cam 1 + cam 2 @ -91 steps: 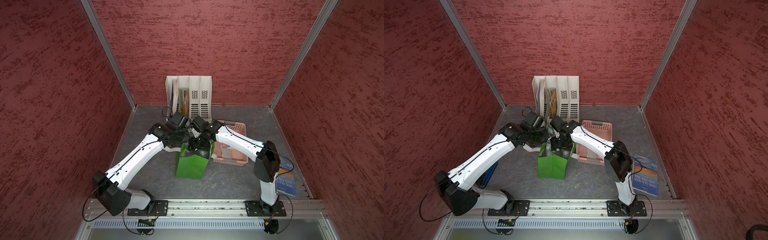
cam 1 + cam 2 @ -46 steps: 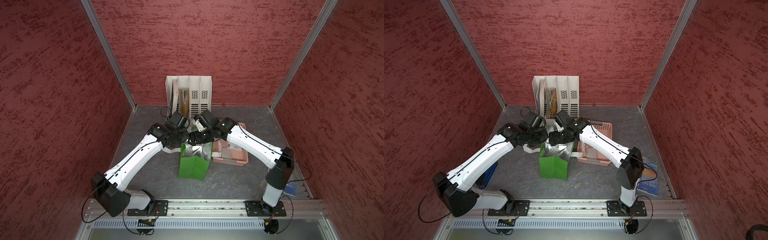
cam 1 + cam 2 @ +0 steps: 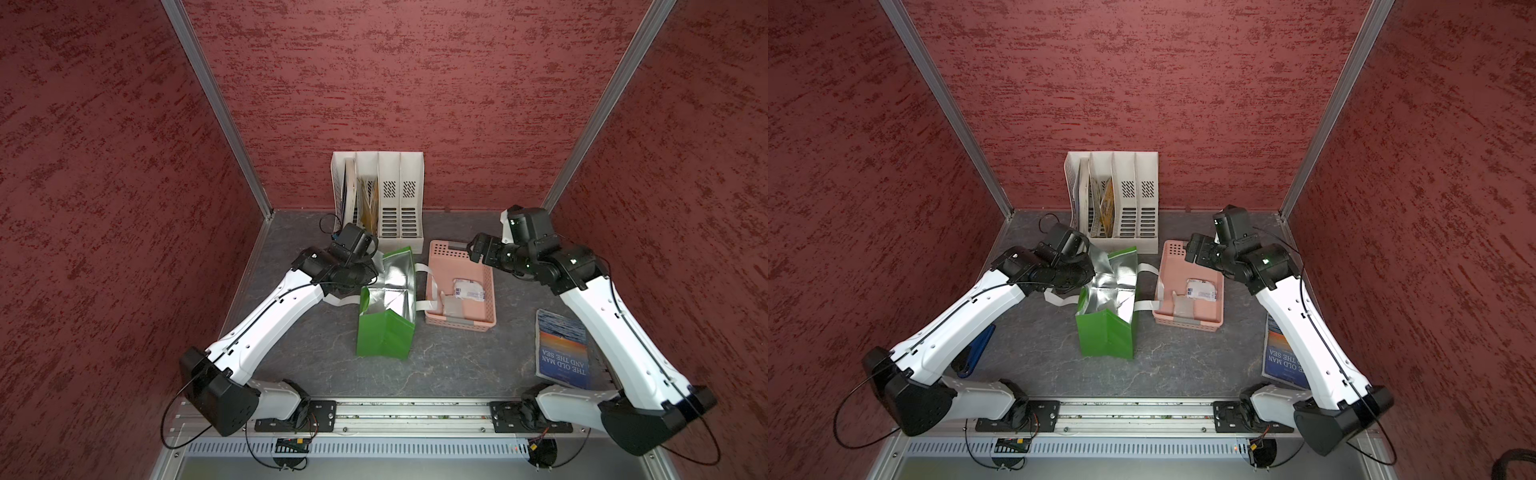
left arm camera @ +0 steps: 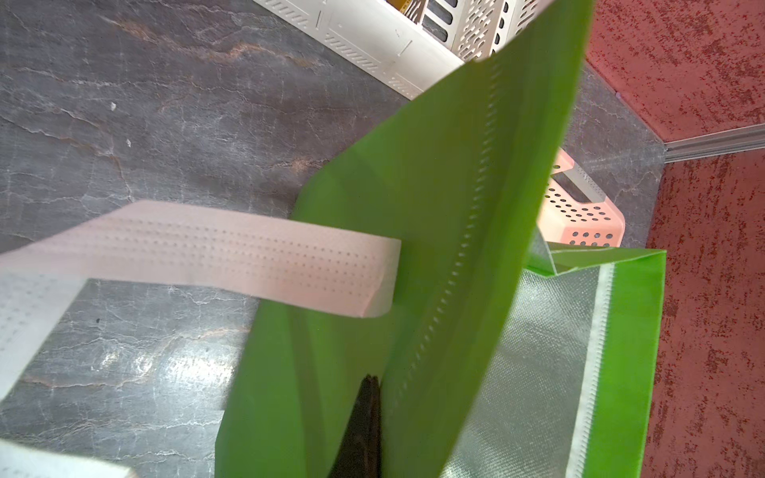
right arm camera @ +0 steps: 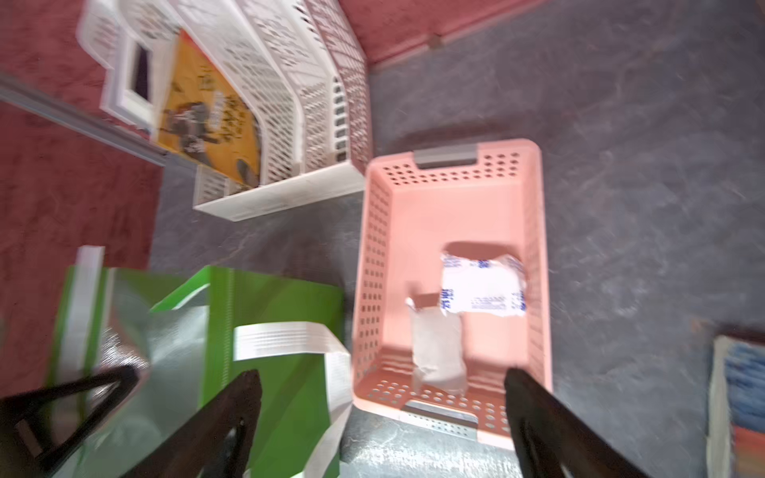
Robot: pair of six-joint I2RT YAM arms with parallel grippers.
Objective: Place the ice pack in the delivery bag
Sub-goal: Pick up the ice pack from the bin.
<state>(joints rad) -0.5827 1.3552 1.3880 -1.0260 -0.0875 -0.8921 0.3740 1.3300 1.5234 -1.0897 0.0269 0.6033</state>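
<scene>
left gripper (image 4: 372, 418): we see it pinched shut on the green wall of the delivery bag (image 3: 386, 336), at the bag's 9 o'clock side; one dark finger shows outside the fabric.
right gripper (image 5: 378, 378): its jaws are spread wide and hold nothing; it hangs above the 1 o'clock corner of the pink basket (image 3: 461, 326).
book (image 3: 561, 349): it lies flat at 4 o'clock from the bag, partly under the right arm.
delivery bag: we find it upright mid-table, mouth open, silver lining showing.
white strap (image 3: 428, 291): it loops out at 3 o'clock to the basket's rim.
pink basket: it sits just beside the bag at 3 o'clock.
ice pack (image 3: 469, 289): the white pouch with blue print lies inside the basket, outside the bag; a grey-white packet (image 3: 451, 307) touches it at 7 o'clock.
file organiser (image 3: 390, 199): it stands at 12 o'clock, against the far wall.
</scene>
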